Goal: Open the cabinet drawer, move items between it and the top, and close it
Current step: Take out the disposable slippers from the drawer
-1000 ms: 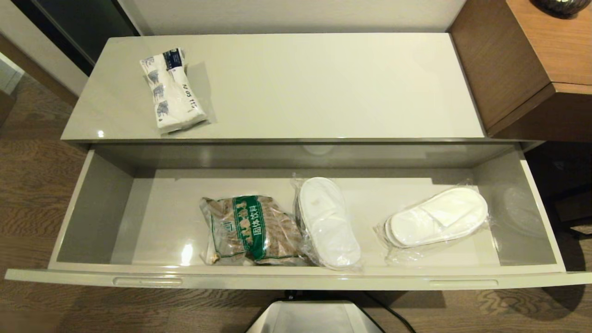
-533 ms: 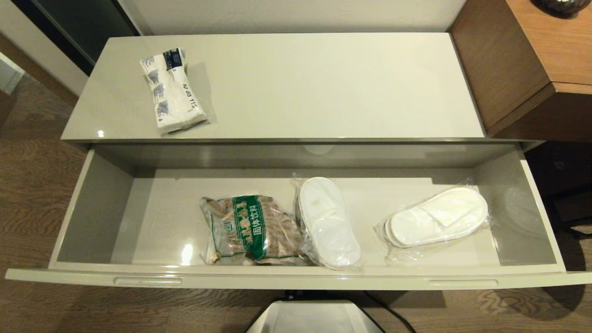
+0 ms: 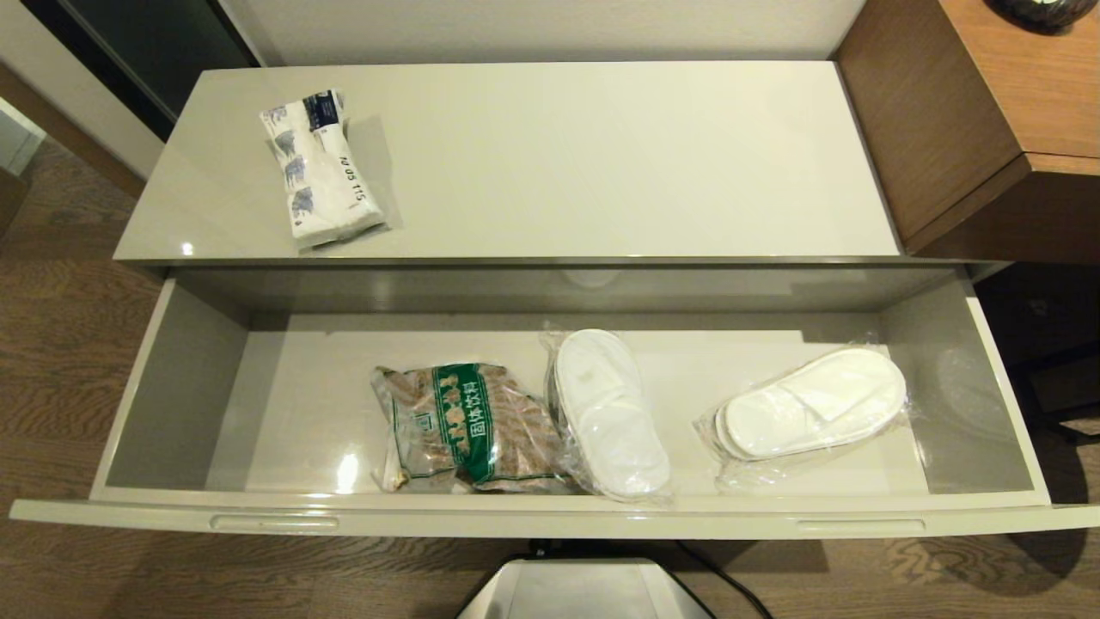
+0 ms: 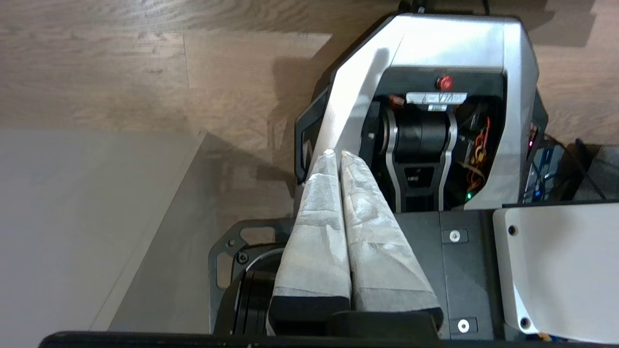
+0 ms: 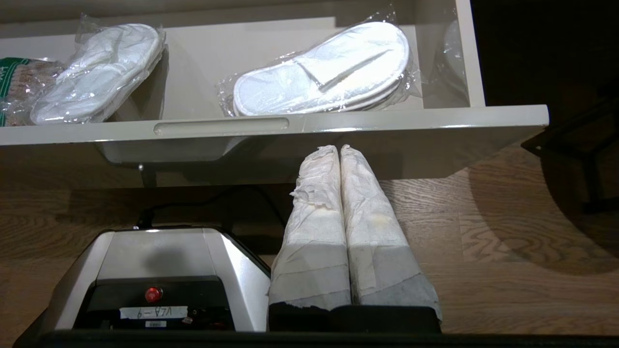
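Observation:
The cabinet drawer (image 3: pixel 550 516) stands pulled fully out, its front edge showing two oblong slots. Inside lie two film-sealed pairs of white slippers, one near the middle (image 3: pixel 608 413) and one toward the right (image 3: pixel 812 402), also seen in the right wrist view (image 5: pixel 321 72). The tissue pack (image 3: pixel 320 168) rests on the top (image 3: pixel 601 155), at its left end. Neither arm shows in the head view. My right gripper (image 5: pixel 339 149) is shut and empty, low in front of the drawer's right slot (image 5: pixel 221 126). My left gripper (image 4: pixel 337 153) is shut and empty over the robot's base.
A brown packet with a green band (image 3: pixel 464 425) lies in the drawer left of the middle slippers. A brown wooden desk (image 3: pixel 988 120) adjoins the cabinet on the right. The robot's silver base (image 3: pixel 584 589) sits on the wood floor under the drawer front.

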Available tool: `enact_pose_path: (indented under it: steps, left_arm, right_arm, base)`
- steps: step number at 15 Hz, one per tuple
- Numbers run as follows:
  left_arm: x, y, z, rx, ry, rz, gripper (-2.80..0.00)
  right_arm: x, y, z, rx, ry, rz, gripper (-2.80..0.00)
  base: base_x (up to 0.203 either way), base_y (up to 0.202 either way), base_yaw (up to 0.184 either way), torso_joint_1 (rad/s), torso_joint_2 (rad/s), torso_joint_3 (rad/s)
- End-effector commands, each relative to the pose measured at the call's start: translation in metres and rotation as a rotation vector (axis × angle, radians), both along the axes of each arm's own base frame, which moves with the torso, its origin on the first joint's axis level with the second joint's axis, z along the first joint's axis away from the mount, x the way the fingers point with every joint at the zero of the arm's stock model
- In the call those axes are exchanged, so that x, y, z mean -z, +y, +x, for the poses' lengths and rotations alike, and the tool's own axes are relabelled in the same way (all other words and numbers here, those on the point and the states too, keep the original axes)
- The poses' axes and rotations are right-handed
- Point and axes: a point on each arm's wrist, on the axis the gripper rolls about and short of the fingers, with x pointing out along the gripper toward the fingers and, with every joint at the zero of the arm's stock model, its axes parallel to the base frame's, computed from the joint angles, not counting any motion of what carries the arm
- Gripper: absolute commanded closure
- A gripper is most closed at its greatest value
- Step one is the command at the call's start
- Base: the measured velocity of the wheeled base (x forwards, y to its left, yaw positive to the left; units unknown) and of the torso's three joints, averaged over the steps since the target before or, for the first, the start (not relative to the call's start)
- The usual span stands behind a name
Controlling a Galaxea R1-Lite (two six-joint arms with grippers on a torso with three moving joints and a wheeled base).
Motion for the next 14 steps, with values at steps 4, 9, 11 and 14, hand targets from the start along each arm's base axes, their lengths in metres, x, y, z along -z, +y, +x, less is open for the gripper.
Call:
enact_pose_path:
  steps: [4,9,11,14]
  left_arm:
    - [0.013,0.001,-0.008,-0.007,0.000,0.002,0.00]
    - [0.021,0.001,-0.013,-0.039,0.011,0.006,0.00]
    - [0.027,0.000,-0.014,-0.048,0.033,0.008,0.00]
    - [0.043,0.000,-0.028,-0.069,0.038,0.041,0.00]
  right_arm:
    - [0.001,0.000,-0.002,0.001,-0.025,0.001,0.00]
    - [0.001,0.000,-0.002,0.001,-0.025,0.001,0.00]
    - [0.001,0.000,-0.002,0.001,-0.024,0.001,0.00]
    - [0.001,0.000,-0.002,0.001,-0.025,0.001,0.00]
  base:
    - [0.000,0.000,0.000,0.000,0.00,0.000]
    - [0.000,0.000,0.000,0.000,0.00,0.000]
    - [0.000,0.000,0.000,0.000,0.00,0.000]
    - [0.000,0.000,0.000,0.000,0.00,0.000]
